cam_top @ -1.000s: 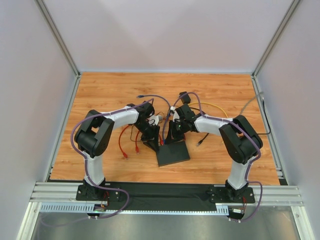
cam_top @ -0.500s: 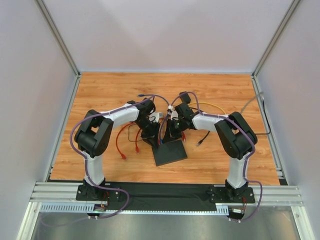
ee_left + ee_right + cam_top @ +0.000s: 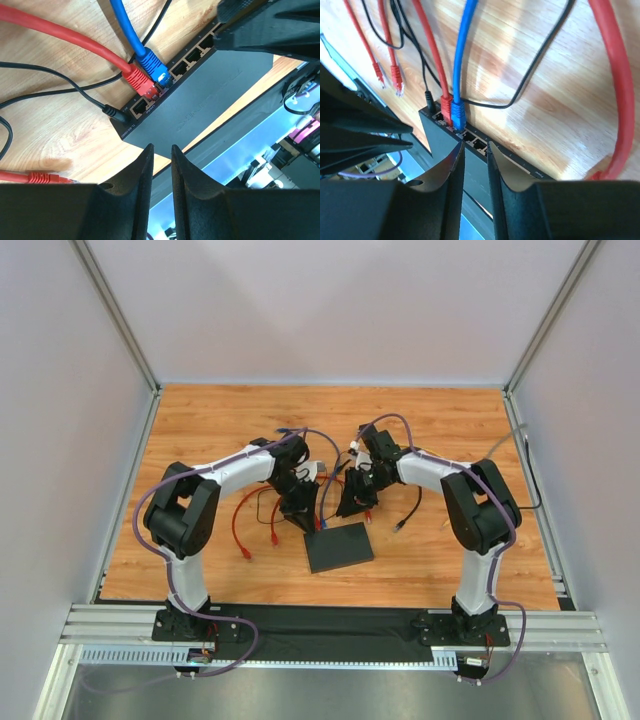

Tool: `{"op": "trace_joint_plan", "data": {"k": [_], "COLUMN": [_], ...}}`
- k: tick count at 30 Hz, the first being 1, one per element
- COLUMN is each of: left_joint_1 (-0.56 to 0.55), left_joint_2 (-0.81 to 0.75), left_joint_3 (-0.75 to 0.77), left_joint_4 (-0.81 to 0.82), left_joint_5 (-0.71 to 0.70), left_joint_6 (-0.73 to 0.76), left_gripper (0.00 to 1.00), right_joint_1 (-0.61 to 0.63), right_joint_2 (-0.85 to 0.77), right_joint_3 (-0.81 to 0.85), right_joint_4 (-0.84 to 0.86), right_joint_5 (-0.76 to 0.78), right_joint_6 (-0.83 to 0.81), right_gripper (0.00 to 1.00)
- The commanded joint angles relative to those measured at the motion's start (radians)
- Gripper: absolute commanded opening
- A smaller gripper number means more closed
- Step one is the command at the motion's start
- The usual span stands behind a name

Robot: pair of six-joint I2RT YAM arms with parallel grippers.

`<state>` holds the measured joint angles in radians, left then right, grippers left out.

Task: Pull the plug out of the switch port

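Observation:
The flat black switch point(image 3: 340, 546) lies on the wood table in front of both grippers. It also shows in the left wrist view point(image 3: 210, 95) and the right wrist view point(image 3: 445, 145). A red plug point(image 3: 138, 81) and a blue plug point(image 3: 152, 67) sit side by side in its sockets, with a black power plug point(image 3: 112, 112) at the corner. My left gripper point(image 3: 161, 150) hovers over the switch's far left corner, jaws almost together and empty. My right gripper point(image 3: 475, 147) hovers over the socket edge just right of the blue plug point(image 3: 458, 114), jaws almost together and empty.
Two loose red cable ends point(image 3: 258, 535) lie left of the switch; they also show in the right wrist view point(image 3: 395, 77). A black cable end point(image 3: 400, 527) lies to the right. A thick red cable point(image 3: 615, 90) loops past the right wrist. Grey walls enclose the table.
Both wrists have drawn back from the switch toward the far side. The switch has shifted slightly left. The plugs stay in their sockets.

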<state>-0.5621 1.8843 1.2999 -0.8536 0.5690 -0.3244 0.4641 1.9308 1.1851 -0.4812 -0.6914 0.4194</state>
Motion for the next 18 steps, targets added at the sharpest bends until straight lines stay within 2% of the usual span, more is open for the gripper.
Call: {"op": "trace_joint_plan", "data": {"k": [1,10,15,18], "left_joint_1": [0.005,0.004,0.004,0.004], "left_joint_2": [-0.013,-0.010,0.004,0.021], "left_joint_3": [0.015,0.001,-0.017,-0.033], "left_joint_4": [-0.007,-0.001,0.002,0.011], "left_joint_5": [0.022,0.022,0.029,0.041], "left_joint_6": [0.013,0.008,0.002,-0.004], "left_gripper": [0.29,0.30,0.31,0.31], "right_joint_1": [0.004,0.005,0.022,0.022], "right_joint_2": [0.034,-0.006,-0.029,-0.004], "right_joint_3": [0.047,-0.073,-0.081,-0.058], "right_joint_4": [-0.094,-0.057,-0.056,-0.010], "right_joint_5": [-0.049,-0.131,-0.186,-0.184], "right_joint_6": [-0.083,-0.077,-0.099,-0.059], "right_gripper": [0.26,0.28,0.34,0.39]}}
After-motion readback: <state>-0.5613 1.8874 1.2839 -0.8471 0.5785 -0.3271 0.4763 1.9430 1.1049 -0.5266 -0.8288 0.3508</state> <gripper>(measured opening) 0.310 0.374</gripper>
